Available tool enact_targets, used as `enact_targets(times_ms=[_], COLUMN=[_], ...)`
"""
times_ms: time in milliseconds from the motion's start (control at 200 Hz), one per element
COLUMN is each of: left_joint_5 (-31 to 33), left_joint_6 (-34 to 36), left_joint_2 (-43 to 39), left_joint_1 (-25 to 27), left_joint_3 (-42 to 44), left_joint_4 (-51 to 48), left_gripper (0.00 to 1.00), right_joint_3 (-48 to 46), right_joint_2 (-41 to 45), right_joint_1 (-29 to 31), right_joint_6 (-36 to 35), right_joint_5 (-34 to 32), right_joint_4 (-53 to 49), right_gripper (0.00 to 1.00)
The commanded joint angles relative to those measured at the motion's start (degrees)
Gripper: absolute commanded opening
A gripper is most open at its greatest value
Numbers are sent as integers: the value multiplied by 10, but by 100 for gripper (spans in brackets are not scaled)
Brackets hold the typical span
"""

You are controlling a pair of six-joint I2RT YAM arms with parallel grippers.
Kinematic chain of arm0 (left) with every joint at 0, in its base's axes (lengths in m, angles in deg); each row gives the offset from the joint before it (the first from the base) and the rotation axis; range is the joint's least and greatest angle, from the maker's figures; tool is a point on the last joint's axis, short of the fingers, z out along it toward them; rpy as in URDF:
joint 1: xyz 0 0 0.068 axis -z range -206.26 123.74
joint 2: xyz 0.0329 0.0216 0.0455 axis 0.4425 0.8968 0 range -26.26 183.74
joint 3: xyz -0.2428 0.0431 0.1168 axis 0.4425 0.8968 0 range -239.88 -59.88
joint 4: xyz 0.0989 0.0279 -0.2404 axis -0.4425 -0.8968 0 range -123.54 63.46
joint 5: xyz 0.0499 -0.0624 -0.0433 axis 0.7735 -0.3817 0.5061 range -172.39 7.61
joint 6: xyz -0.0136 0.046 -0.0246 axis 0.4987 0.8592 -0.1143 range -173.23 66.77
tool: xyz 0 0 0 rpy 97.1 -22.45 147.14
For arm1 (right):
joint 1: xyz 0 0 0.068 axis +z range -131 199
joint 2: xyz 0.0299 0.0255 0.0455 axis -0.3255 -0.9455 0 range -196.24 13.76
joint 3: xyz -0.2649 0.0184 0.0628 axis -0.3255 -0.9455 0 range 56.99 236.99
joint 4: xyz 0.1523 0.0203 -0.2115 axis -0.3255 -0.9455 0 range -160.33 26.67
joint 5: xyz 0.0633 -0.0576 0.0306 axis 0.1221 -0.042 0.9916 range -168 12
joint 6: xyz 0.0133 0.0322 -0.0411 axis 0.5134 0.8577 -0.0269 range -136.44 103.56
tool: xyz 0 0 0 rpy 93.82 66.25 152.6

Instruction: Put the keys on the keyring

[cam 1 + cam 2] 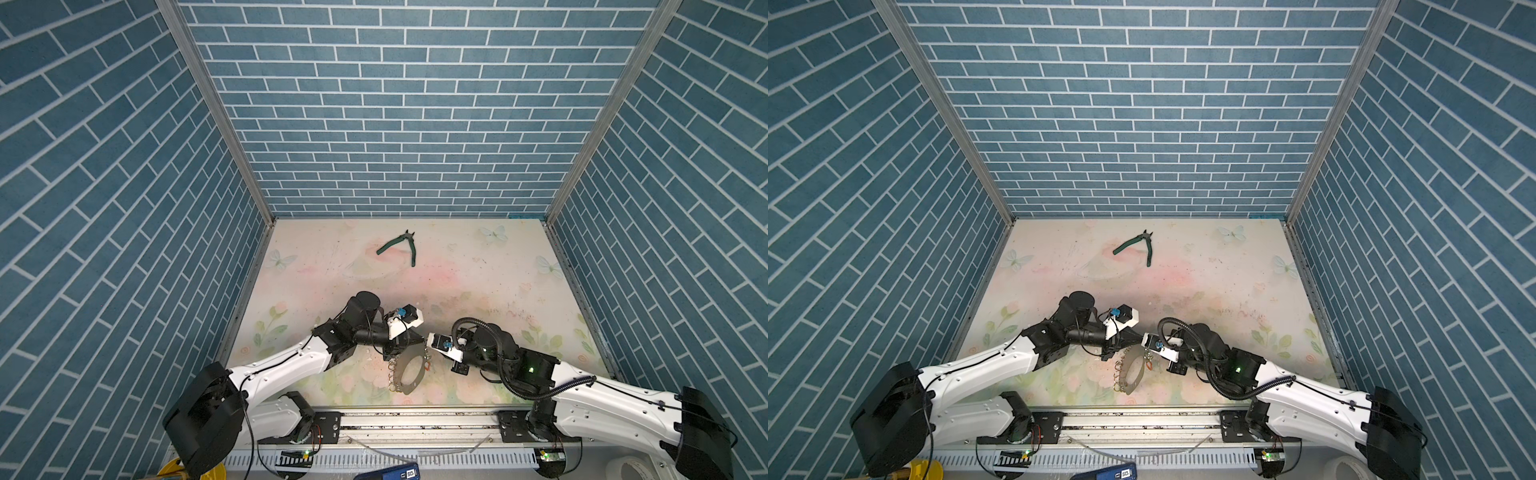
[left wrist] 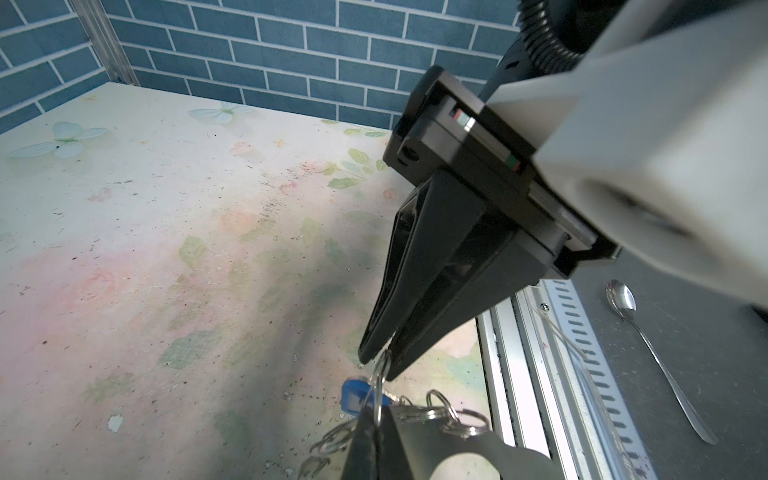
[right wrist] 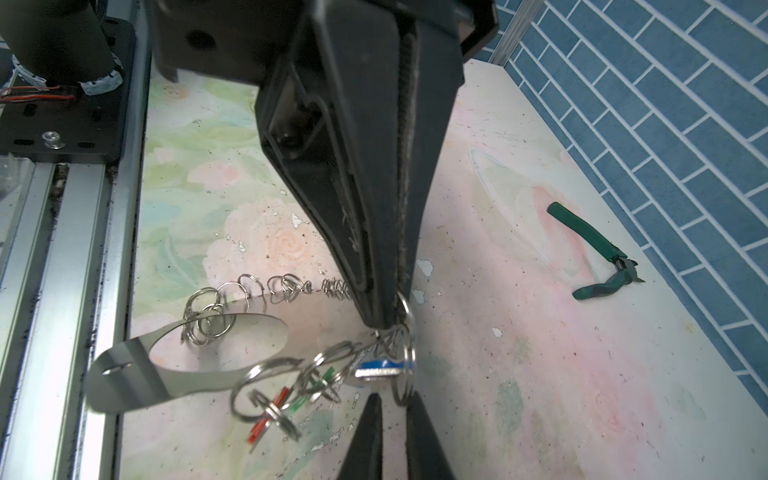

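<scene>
Left gripper tight on keyring split ring, right gripper still closing on it, keys alongside.

Both top views: high above the near edge, looking steeply down, far, whole counter. Left wrist: close on right end effector. Right wrist: close on left end effector. Wrists share keyring.

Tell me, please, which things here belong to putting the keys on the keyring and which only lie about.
For the job: keyring; blue-tagged key; left gripper, shut on one of the keyring's small rings, and right gripper, still closing on it.
Lying about: green pliers; spoon.
</scene>
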Motion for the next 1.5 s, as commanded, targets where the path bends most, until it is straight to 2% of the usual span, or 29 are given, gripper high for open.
enact_targets(times_ms=[0, 325, 490, 805, 1105, 1380, 1490], left_joint_5=[-14, -21, -6, 47, 86, 57, 52], left_joint_6=[2, -6, -5, -14, 4, -14, -12], left_joint_2=[-5, 5, 12, 20, 28, 32, 32], left_joint_1=[-2, -2, -2, -2, 5, 19, 20], left_joint_3=[-14, -18, -27, -35, -39, -12, -6], left_joint_4=[9, 11, -3, -15, -26, 59, 61], left_gripper=[0, 0, 0, 0, 0, 0, 0], right_joint_3=[21, 24, 29, 58, 77, 86, 80], right_joint_2=[6, 4, -6, -31, -55, -80, -69], right_joint_1=[-2, -2, -2, 0, 0, 0, 0], right_joint_6=[16, 15, 12, 6, 49, 101, 115], right_joint_5=[9, 12, -2, -26, -13, -5, -2], right_joint_4=[16, 20, 16, -16, -15, 27, 48], right_gripper=[12, 8, 0, 0, 0, 0, 0])
